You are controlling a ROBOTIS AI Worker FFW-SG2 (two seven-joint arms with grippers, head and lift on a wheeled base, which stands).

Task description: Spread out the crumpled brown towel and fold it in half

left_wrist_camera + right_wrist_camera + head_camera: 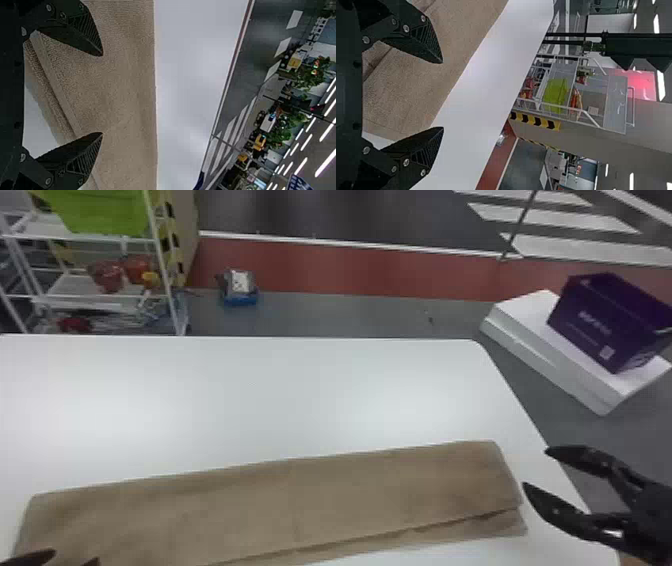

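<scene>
Brown cloth towel, one: folded into a long flat strip on the white table, under-layer peeking out along the near edge. My left gripper, black, two flat fingers: wide open, empty, at the head view's 8 o'clock, over the towel's left end. My right gripper, matching: partly open, empty, at 4 o'clock, the towel near, toward its 9 o'clock.

I can't read any text here; the dark purple rectangular box bears pale lettering too small for me to decipher
</scene>
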